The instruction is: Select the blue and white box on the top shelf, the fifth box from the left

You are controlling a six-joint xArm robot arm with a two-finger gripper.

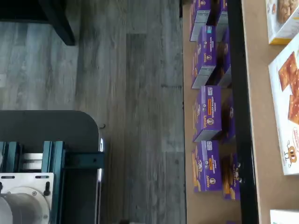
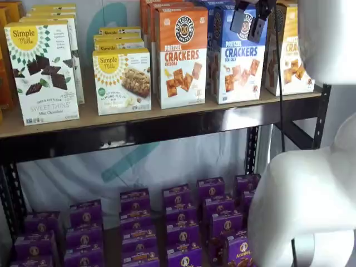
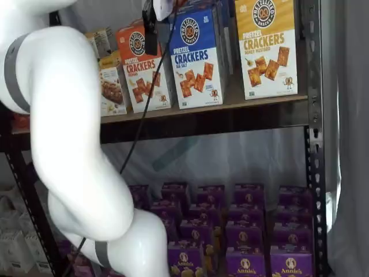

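The blue and white box (image 2: pixel 236 55) stands upright on the top shelf (image 2: pixel 167 127), between an orange-topped cracker box (image 2: pixel 181 55) and a yellow-topped cracker box (image 2: pixel 289 53). It shows in both shelf views (image 3: pixel 196 57). My gripper (image 2: pixel 249 23) hangs from the upper edge in front of the box's blue upper part. Its two black fingers (image 2: pixel 240 20) show a gap between them, with nothing held. In a shelf view only one black finger (image 3: pixel 150 26) shows, side-on, left of the box. The shelf's black rail also shows (image 3: pixel 230 120).
Simple Mills boxes (image 2: pixel 44 69) stand further left on the top shelf. Several purple boxes (image 2: pixel 181 222) fill the lower shelf. My white arm (image 3: pixel 63 127) stands in front of the shelves. The wrist view shows grey floor (image 1: pixel 131 93), purple boxes (image 1: pixel 208 112) and a white cracker carton (image 1: pixel 286 102).
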